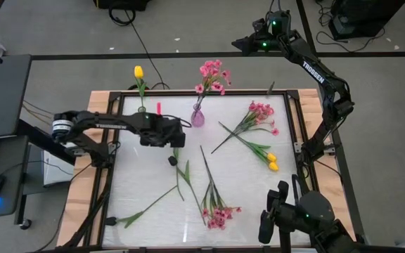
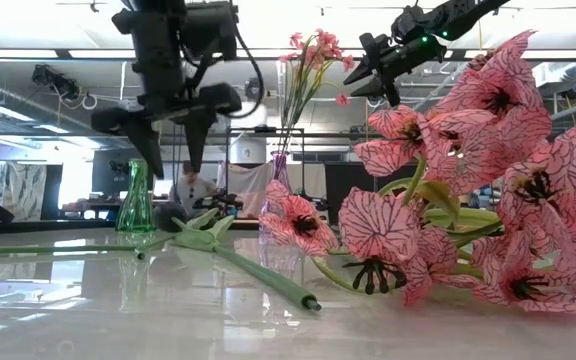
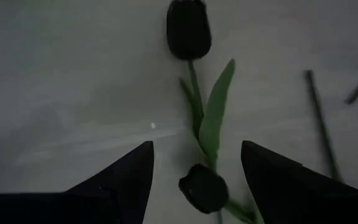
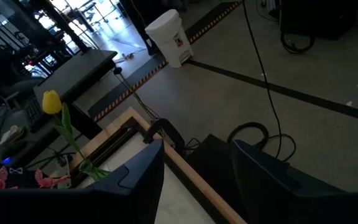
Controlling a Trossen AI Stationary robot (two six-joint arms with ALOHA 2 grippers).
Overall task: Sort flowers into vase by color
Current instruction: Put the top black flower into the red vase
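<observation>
Two dark tulips (image 3: 189, 28) lie on the table (image 1: 146, 190) right under me, one bloom just beyond the other, their stems and a green leaf running between my left fingers (image 3: 120, 180). My left gripper (image 1: 176, 138) hangs above them with its fingers apart and nothing between them. From above, one dark bloom shows as a small blob just beside my left gripper, stem trailing toward the near edge.

Further out, a pink spray (image 1: 216, 211) lies near the front edge, and a dark tulip (image 1: 111, 221) points into the front left corner. To the right, another pink spray (image 1: 262, 116) crosses two yellow tulips (image 1: 271, 161), close to the right rail. Along the far edge stand a purple vase (image 1: 197, 117) holding pink blossoms and a green vase (image 2: 136, 205) with one yellow tulip (image 1: 138, 72).

Bare table opens to my left and at the front right; the far right side is crowded.

My right gripper (image 1: 241, 46) waits beyond the far edge, off the table, fingers apart and empty. Its wrist camera catches the wooden table corner, the yellow tulip in its vase and a white bin on the floor. The low camera puts the near pink spray huge up front and shows a person seated far behind the vases.
</observation>
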